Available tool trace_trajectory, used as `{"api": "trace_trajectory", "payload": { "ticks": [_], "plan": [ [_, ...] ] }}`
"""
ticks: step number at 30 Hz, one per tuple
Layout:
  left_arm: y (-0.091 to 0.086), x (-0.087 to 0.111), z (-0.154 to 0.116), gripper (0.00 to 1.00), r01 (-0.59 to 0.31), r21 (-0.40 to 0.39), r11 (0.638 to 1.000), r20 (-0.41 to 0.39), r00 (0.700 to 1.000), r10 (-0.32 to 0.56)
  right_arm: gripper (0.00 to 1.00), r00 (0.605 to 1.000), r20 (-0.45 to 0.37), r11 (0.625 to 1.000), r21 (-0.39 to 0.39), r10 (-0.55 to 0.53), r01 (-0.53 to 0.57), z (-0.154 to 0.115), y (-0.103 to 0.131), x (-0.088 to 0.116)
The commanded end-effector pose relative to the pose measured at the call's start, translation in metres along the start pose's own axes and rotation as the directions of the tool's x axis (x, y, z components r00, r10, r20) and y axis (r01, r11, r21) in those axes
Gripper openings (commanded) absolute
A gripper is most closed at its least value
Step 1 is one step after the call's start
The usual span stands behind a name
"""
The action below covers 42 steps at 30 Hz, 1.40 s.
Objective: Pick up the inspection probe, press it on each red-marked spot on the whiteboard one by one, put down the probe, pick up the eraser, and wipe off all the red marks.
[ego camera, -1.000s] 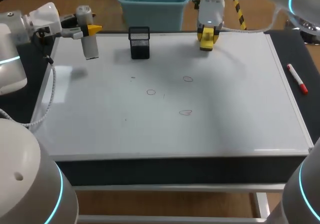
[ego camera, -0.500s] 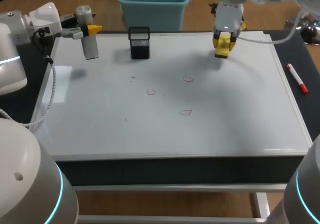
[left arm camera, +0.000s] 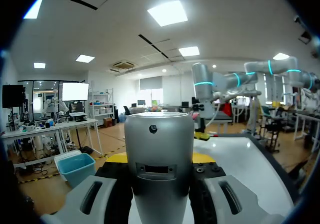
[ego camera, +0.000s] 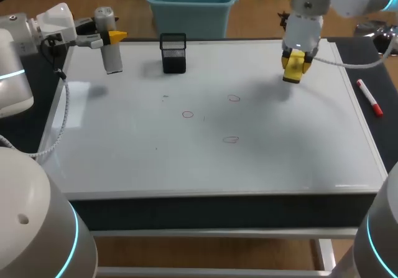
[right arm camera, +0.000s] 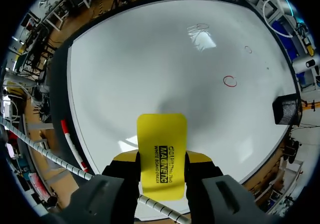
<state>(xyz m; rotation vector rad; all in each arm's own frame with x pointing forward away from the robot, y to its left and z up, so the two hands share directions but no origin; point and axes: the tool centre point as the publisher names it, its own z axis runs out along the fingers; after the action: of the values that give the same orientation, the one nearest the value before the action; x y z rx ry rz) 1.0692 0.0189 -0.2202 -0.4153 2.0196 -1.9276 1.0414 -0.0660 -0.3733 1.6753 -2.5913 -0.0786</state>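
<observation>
My left gripper (ego camera: pixel 109 38) is shut on the grey cylindrical probe (ego camera: pixel 111 53), held above the whiteboard's (ego camera: pixel 286 153) far left corner. In the left wrist view the probe (left arm camera: pixel 159 149) stands upright between the fingers. My right gripper (ego camera: pixel 295 58) is shut on the yellow eraser (ego camera: pixel 292 68), above the far right part of the board. From the right wrist the eraser (right arm camera: pixel 161 151) juts out ahead of the fingers. Three small red circles (ego camera: pixel 233 97), (ego camera: pixel 188 114), (ego camera: pixel 231 139) lie mid-board; the nearest circle (right arm camera: pixel 230 81) shows ahead of the eraser.
A black mesh holder (ego camera: pixel 173 53) stands at the back of the board, between the two grippers. A red marker (ego camera: pixel 369 97) lies on the dark strip beside the board's right edge, also seen as the marker (right arm camera: pixel 71 141) from the right wrist.
My right arm has carried the eraser rightward and nearer the front, away from the back middle of the board. The left arm and probe have not moved.
</observation>
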Motion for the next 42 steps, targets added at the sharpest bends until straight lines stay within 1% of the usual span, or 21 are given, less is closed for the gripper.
{"api": "trace_trajectory", "payload": {
  "ticks": [1, 3, 5, 8, 9, 10, 12, 42],
  "plan": [
    [0.000, 0.000, 0.000, 0.00, -0.001, 0.001, 1.000, 0.001, 1.000, 0.001, 0.00, 1.000, 0.011, 0.988, 0.155, 0.002, -0.004, -0.002, 0.010, 0.015],
    [0.000, 0.000, 0.000, 0.00, -0.001, 0.001, 1.000, 0.001, 1.000, 0.001, 0.00, 1.000, -0.004, 0.986, 0.166, 0.014, -0.013, -0.004, 0.016, 0.017],
    [0.000, 0.000, 0.000, 0.00, -0.001, 0.001, 1.000, 0.001, 1.000, 0.001, 0.00, 1.000, 0.003, 0.986, 0.169, 0.013, -0.013, -0.006, 0.020, 0.019],
    [0.000, 0.000, 0.000, 0.00, -0.001, 0.001, 1.000, 0.001, 1.000, 0.001, 0.00, 1.000, 0.027, 0.987, 0.159, 0.016, -0.020, -0.006, 0.020, 0.021],
    [0.000, 0.000, 0.000, 0.00, -0.001, 0.001, 1.000, 0.001, 1.000, 0.001, 0.00, 1.000, 0.018, 0.987, 0.159, 0.026, -0.028, -0.006, 0.020, 0.022],
    [0.000, 0.000, 0.000, 0.00, -0.001, 0.001, 1.000, 0.001, 1.000, 0.001, 0.00, 0.999, 0.038, 0.989, 0.148, 0.022, -0.027, -0.006, 0.019, 0.022],
    [0.000, 0.000, 0.000, 0.00, -0.001, 0.001, 1.000, 0.001, 1.000, 0.001, 0.00, 0.998, 0.055, 0.989, 0.138, 0.043, -0.050, -0.007, 0.018, 0.023],
    [0.000, 0.000, 0.000, 0.00, -0.001, 0.001, 1.000, 0.001, 1.000, 0.001, 0.00, 0.998, 0.055, 0.989, 0.138, 0.043, -0.050, -0.007, 0.018, 0.023]
  ]
}}
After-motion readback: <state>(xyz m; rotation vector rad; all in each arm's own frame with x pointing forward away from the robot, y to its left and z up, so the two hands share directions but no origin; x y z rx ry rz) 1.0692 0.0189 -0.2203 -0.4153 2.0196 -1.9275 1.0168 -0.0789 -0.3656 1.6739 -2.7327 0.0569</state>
